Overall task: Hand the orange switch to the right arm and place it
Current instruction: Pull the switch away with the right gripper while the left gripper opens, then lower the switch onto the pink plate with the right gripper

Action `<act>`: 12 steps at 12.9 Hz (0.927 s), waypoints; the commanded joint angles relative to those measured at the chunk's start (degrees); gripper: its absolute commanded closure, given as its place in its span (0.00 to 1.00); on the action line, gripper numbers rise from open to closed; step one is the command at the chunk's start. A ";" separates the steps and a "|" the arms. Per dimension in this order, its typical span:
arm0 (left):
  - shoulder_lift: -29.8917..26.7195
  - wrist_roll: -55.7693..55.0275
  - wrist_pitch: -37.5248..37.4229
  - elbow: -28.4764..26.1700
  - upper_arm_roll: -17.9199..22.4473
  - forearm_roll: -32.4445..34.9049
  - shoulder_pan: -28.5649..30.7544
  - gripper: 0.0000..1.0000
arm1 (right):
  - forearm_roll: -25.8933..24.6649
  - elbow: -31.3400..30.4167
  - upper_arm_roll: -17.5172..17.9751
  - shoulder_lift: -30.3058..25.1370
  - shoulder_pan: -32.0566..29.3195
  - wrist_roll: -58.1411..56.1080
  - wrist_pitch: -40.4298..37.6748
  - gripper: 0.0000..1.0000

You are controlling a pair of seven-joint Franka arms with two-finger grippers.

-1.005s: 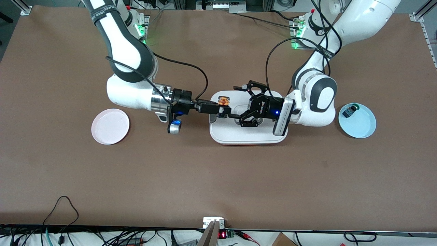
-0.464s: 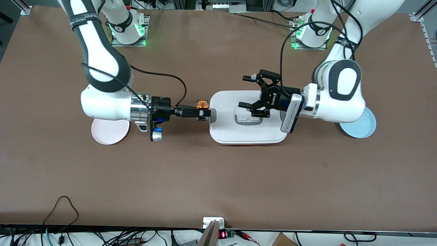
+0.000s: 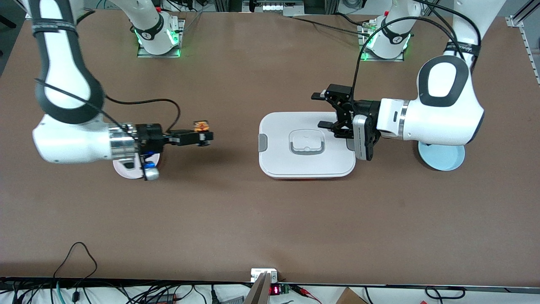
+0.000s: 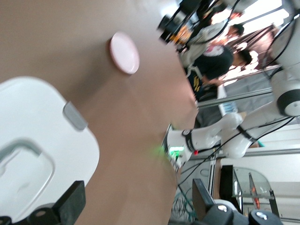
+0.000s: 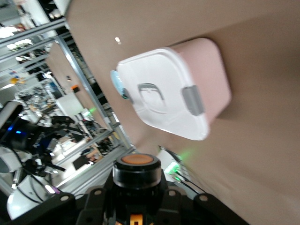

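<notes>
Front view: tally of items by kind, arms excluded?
Plates: 2, a pink plate under the right arm's wrist and a blue plate partly under the left arm.
Lidded boxes: 1, the white box.
Switches: 1, the orange switch, held by the right gripper.
Total: 4.
The left gripper is open over the box's edge.

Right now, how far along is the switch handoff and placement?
The handoff looks done: the right gripper holds the orange switch over bare table, between the pink plate and the white lidded box. The left gripper hangs with jaws open and empty over the box's edge toward the left arm's end. Left to do: setting the switch down; it is not yet placed.
</notes>
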 commanded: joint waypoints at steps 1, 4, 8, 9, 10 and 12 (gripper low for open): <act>0.48 -11.77 -6.68 5.85 0.17 11.67 1.64 0.00 | -8.34 5.23 0.72 -0.18 -3.37 1.53 -8.00 1.00; 0.58 -21.36 -13.71 9.72 0.26 24.15 2.44 0.00 | -23.43 6.48 0.81 -3.23 -2.60 1.00 -9.79 1.00; 0.31 -31.93 -15.83 15.96 -0.36 49.02 2.35 0.00 | -45.60 -3.24 0.90 -11.14 1.19 -3.55 -4.55 1.00; 0.14 -33.16 -17.93 16.41 -0.53 53.42 2.26 0.00 | -49.03 -7.72 0.90 -13.51 1.19 -5.48 -0.86 1.00; -0.21 -35.26 -18.47 16.59 -0.44 57.12 2.17 0.00 | -51.42 -12.63 0.90 -15.45 1.10 -8.11 3.61 1.00; -2.83 -38.96 -17.96 15.81 0.17 62.76 1.04 0.00 | -55.82 -22.31 0.64 -18.45 0.75 -10.59 13.37 1.00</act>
